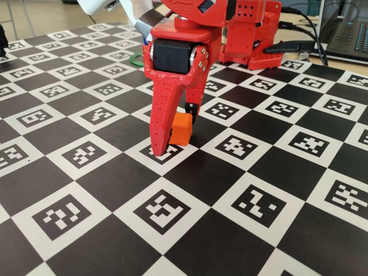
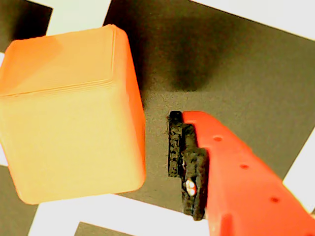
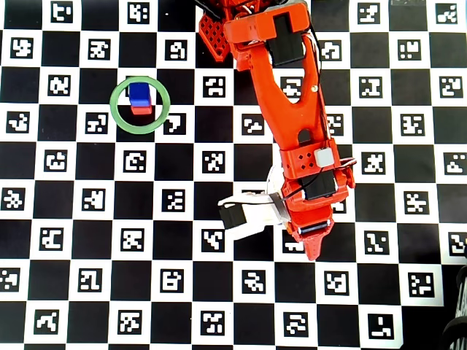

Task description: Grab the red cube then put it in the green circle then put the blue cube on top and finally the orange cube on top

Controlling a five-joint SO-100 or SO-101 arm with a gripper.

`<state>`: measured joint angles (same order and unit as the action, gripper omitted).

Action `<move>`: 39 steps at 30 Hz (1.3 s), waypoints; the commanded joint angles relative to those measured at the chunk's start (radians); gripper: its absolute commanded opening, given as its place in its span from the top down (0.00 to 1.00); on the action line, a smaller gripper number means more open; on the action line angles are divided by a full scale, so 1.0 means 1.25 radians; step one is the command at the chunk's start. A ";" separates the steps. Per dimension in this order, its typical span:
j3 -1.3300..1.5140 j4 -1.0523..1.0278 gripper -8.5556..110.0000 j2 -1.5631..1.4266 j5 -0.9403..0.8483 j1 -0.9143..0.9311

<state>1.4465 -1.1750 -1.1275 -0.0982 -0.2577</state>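
Note:
The orange cube (image 1: pixel 181 127) rests on the board between the fingers of my red gripper (image 1: pixel 176 137), which is lowered over it and open. In the wrist view the cube (image 2: pixel 74 118) fills the left side, and a narrow gap separates it from the black pad of the right finger (image 2: pixel 179 147); the other finger is out of frame. In the overhead view my gripper (image 3: pixel 312 244) hides the orange cube. There the blue cube (image 3: pixel 138 92) sits on the red cube (image 3: pixel 141 110) inside the green circle (image 3: pixel 117 117) at the upper left. In the fixed view only an arc of the green circle (image 1: pixel 136 59) shows.
The board is a black-and-white checkered mat with printed markers (image 1: pixel 259 201). The arm's red base (image 1: pixel 253 29) stands at the far edge. A laptop (image 1: pixel 345 34) and cables lie behind it at the right. A white camera mount (image 3: pixel 248 211) sticks out beside the wrist.

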 commanded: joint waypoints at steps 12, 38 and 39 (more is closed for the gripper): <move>-0.012 0.032 0.53 -0.013 -0.080 -0.005; -0.001 0.037 0.81 -0.018 -0.091 0.005; -0.001 0.037 0.82 -0.020 -0.091 0.005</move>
<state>1.4511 -1.1397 -1.1275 -0.2102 -0.2577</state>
